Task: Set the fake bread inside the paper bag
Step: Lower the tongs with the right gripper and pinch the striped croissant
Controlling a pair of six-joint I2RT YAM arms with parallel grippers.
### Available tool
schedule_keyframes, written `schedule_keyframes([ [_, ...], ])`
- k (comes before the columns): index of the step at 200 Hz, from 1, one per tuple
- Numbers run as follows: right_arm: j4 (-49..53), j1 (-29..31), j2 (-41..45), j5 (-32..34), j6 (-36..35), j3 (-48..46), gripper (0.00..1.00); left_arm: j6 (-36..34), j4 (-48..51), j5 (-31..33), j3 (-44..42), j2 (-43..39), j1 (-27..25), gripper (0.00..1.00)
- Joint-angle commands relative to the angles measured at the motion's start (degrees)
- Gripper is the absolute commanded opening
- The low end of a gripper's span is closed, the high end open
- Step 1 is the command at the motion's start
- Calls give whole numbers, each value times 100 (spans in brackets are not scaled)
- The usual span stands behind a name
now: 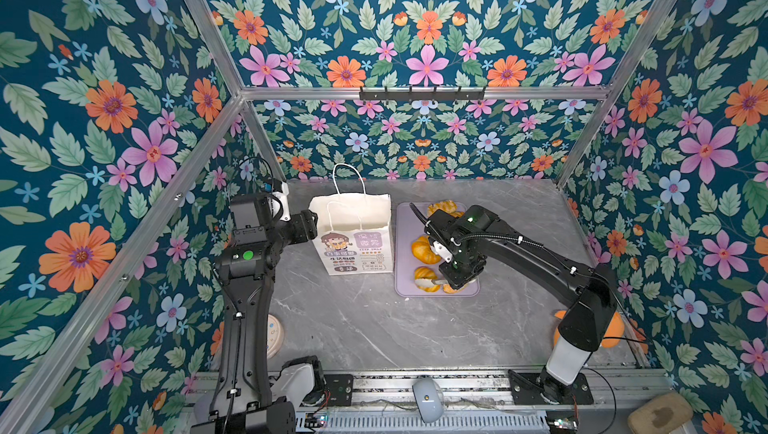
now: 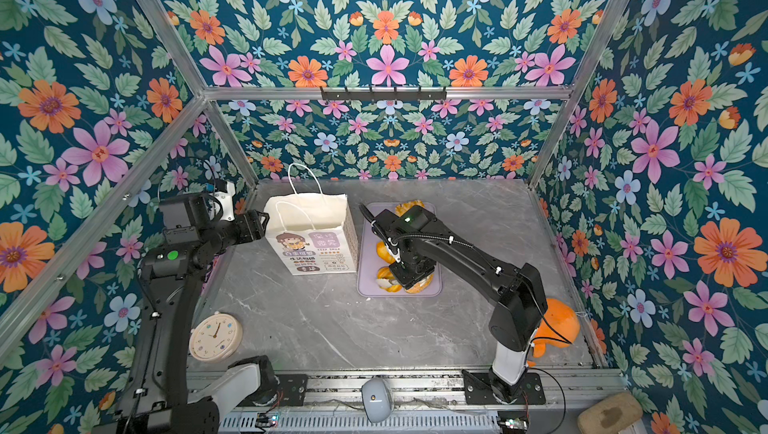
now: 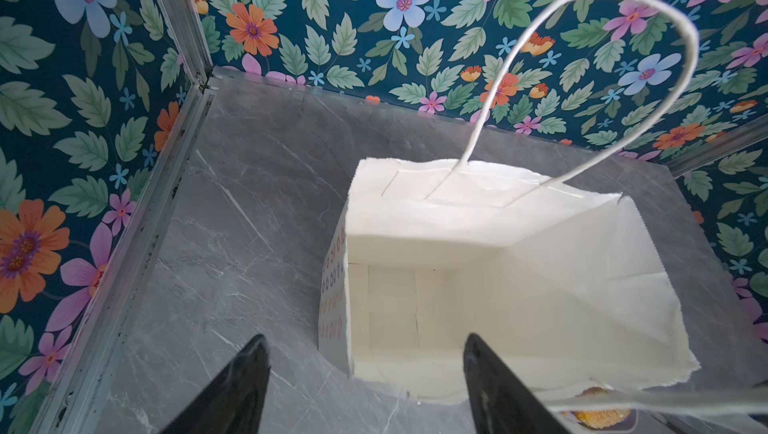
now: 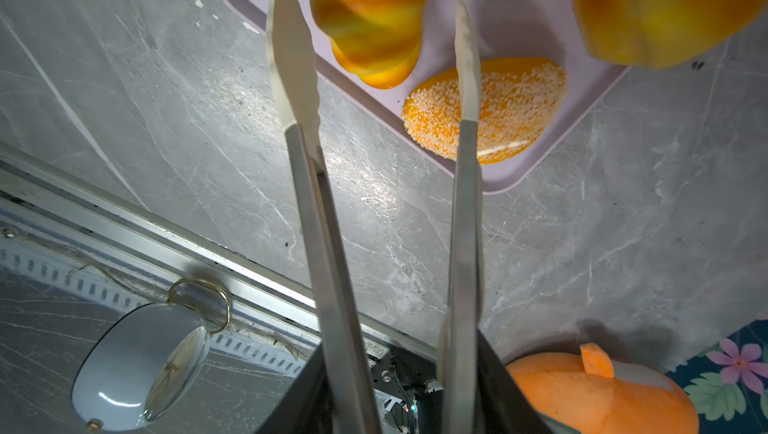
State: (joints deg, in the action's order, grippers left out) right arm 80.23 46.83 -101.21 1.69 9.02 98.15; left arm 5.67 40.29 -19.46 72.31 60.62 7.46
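Four pieces of fake bread (image 1: 423,250) show on a lilac tray (image 1: 404,220) just beside the upright paper bag (image 1: 353,240) in both top views, partly covered by the right arm. Only the right wrist view gives the detail. The right gripper (image 4: 403,400) is clamped on a pair of metal tongs (image 4: 309,203), whose white tips stand apart above the tray's corner with nothing pinched. A striped croissant (image 4: 370,16) lies just beside one tip, partly between the two. The other tip crosses a crumbed roll (image 4: 515,107); whether either tip touches cannot be told. Only the left wrist view looks down into the bag, to its white folded floor. There the left gripper (image 3: 365,338) hangs at the bag's side rim, jaws spread wide, gripping nothing. The bag's front carries a cartoon girl, Chinese characters and the small words "KEEP SMILE".
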Motion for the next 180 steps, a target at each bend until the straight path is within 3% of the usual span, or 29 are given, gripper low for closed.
schedule_keyframes([
  [1, 52, 19, 64, 120, 39, 80, 46, 57, -209, -24, -29, -42, 1, 75],
  [180, -222, 37, -427, -214, 170, -165, 44, 3, -257, 136, -235, -95, 1, 75],
])
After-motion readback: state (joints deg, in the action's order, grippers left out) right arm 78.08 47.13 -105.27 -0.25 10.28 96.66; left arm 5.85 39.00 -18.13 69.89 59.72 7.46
